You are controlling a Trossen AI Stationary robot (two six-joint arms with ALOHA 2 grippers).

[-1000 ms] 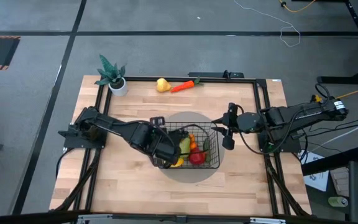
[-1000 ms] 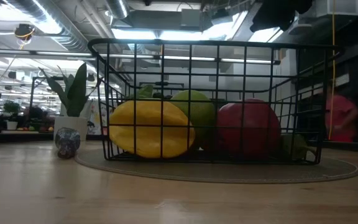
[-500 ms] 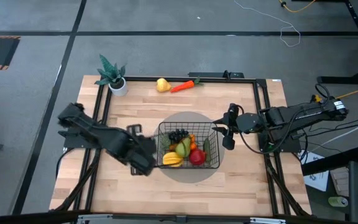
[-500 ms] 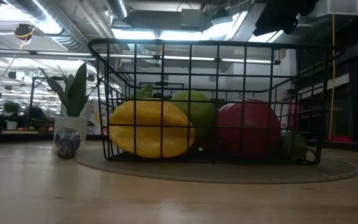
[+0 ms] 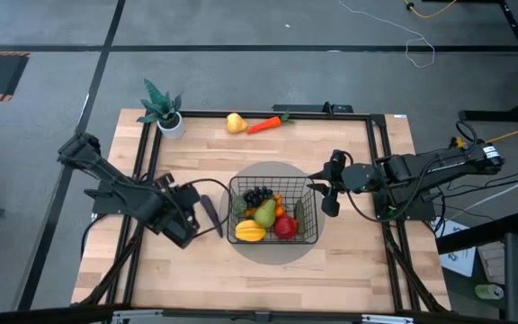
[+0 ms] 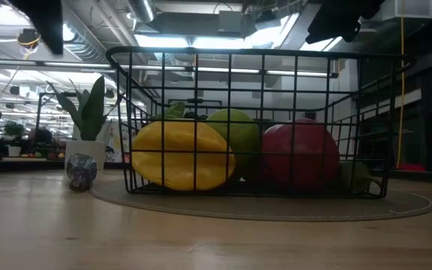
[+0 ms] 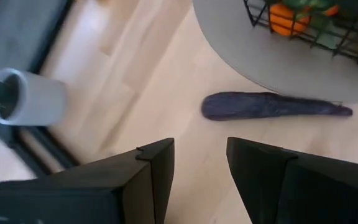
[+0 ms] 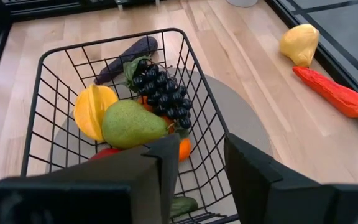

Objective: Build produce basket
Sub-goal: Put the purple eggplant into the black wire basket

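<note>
The black wire basket (image 5: 273, 212) stands on a round grey mat (image 5: 277, 180) and holds dark grapes (image 8: 160, 90), a green pear (image 8: 132, 124), a yellow mango (image 8: 92, 109), an orange and a red apple (image 5: 285, 228). A purple eggplant (image 7: 272, 106) lies on the table just left of the basket (image 5: 209, 214). My left gripper (image 7: 201, 174) (image 5: 185, 218) is open and empty, left of the eggplant. My right gripper (image 8: 194, 168) is open and empty, above the basket's right side (image 5: 329, 191). A yellow pear (image 5: 234, 122) and an orange carrot (image 5: 266, 124) lie at the far edge.
A small green plant in a white pot (image 5: 163, 112) stands at the far left corner. A dark metal frame (image 5: 142, 180) runs along the table's left, far and right edges. Bare wood lies along the table's near side (image 5: 268, 279).
My left gripper has drawn back from over the basket's left part toward the table's left edge, and the arm has swung out with it. The eggplant beside the basket, covered by the arm before, now shows. The fruit in the basket has kept still.
</note>
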